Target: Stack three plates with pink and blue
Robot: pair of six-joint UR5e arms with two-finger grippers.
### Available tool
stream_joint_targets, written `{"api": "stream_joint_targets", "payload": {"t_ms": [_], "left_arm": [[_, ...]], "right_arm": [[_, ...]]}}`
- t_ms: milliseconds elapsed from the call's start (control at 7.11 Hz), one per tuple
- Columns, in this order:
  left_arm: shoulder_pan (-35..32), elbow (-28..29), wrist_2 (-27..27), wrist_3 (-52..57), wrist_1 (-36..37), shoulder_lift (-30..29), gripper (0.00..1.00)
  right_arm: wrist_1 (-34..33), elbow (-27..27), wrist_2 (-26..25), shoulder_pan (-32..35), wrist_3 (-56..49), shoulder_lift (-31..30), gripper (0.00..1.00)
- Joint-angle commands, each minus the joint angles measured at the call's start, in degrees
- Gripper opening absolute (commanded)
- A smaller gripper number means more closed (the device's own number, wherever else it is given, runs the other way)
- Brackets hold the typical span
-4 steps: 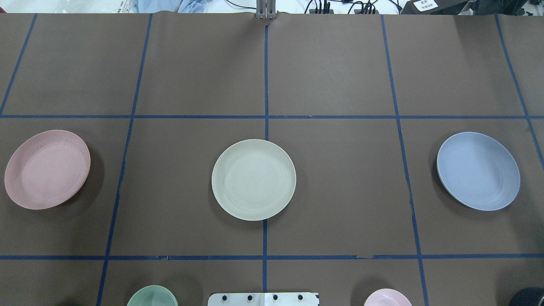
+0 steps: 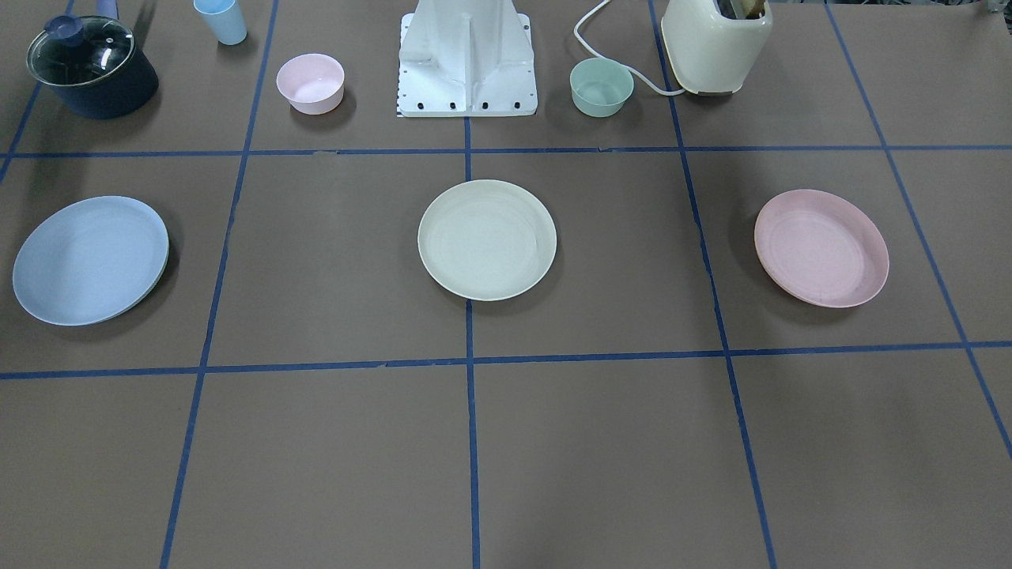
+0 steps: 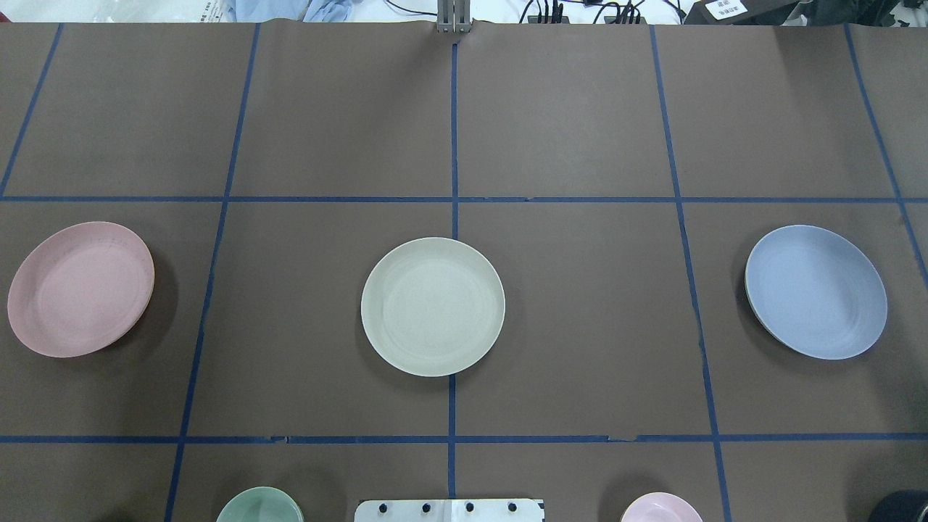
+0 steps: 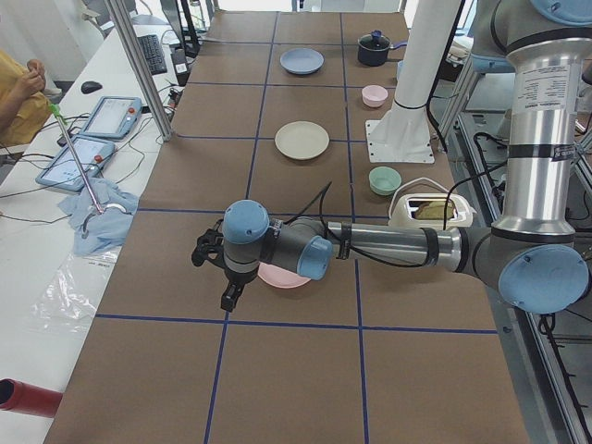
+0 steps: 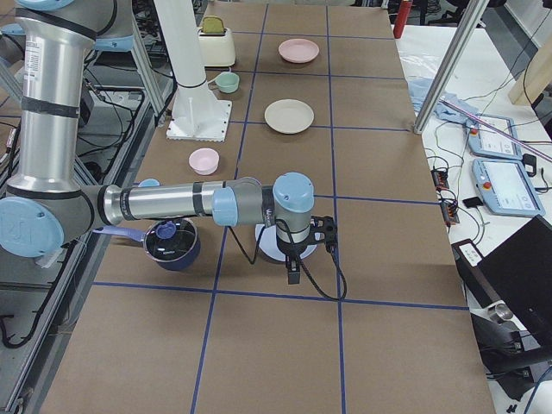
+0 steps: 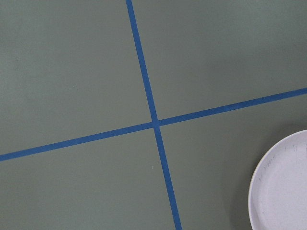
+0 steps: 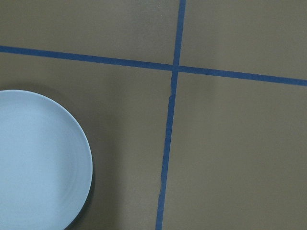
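Three plates lie apart in a row on the brown table. The pale pink plate (image 3: pixel 80 288) is on the robot's left, the cream-white plate (image 3: pixel 433 306) in the middle, the pale blue plate (image 3: pixel 815 291) on the right. My left gripper (image 4: pixel 228 301) hangs above the table by the pink plate (image 4: pixel 282 276); its wrist view shows that plate's edge (image 6: pixel 283 187). My right gripper (image 5: pixel 293 276) hangs by the blue plate (image 5: pixel 267 246), whose edge shows in the right wrist view (image 7: pixel 38 158). Both grippers show only in the side views, and both are open.
Near the robot's base (image 2: pixel 466 55) stand a small pink bowl (image 2: pixel 310 82), a small green bowl (image 2: pixel 601 86), a cream toaster (image 2: pixel 715 43), a dark lidded pot (image 2: pixel 91 67) and a blue cup (image 2: pixel 221 20). Blue tape lines grid the table.
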Motion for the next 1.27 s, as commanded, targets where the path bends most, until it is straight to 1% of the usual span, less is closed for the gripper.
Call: {"api": "stream_joint_targets", "payload": {"t_ms": [0, 141, 281, 422, 563, 704, 844, 985, 1126], "left_arm": [[0.26, 0.16, 0.25, -0.11, -9.58, 0.19, 1.0], [0.79, 0.33, 0.16, -0.46, -15.46, -0.42, 1.0], [1.49, 0.6, 0.25, -0.72, -24.83, -0.94, 1.0], [1.67, 1.03, -0.19, -0.81, -29.1, -0.95, 1.0], [3.06, 1.21, -0.37, -1.85, -31.05, -1.04, 1.0], [4.73, 2.52, -1.41, -4.3, -37.69, -0.17, 1.0], [10.58, 4.01, -1.42, -8.76, -43.24, 2.97, 1.0], [14.03, 5.07, -0.81, -15.68, -46.51, 3.7, 1.0], [16.76, 8.39, 3.28, -18.36, -50.63, 5.45, 1.0]], "right_arm": [[4.34, -0.19, -0.06, -0.09, 0.17, -0.01, 1.0], [6.55, -0.28, -0.06, -0.26, 0.51, -0.01, 1.0], [6.74, -0.28, 0.03, -1.48, 0.61, -0.01, 1.0], [7.61, -0.28, -0.14, -3.15, 2.61, -0.01, 1.0], [10.84, -0.36, -0.23, -4.64, 7.85, -0.01, 1.0], [13.31, -0.37, -0.41, -5.88, 11.64, -0.1, 1.0], [13.51, -0.37, -0.32, -6.41, 12.12, -0.27, 1.0], [13.6, -0.37, -0.32, -6.5, 12.12, -0.53, 1.0], [13.6, -0.37, -0.32, -6.5, 12.12, -0.62, 1.0]]}}
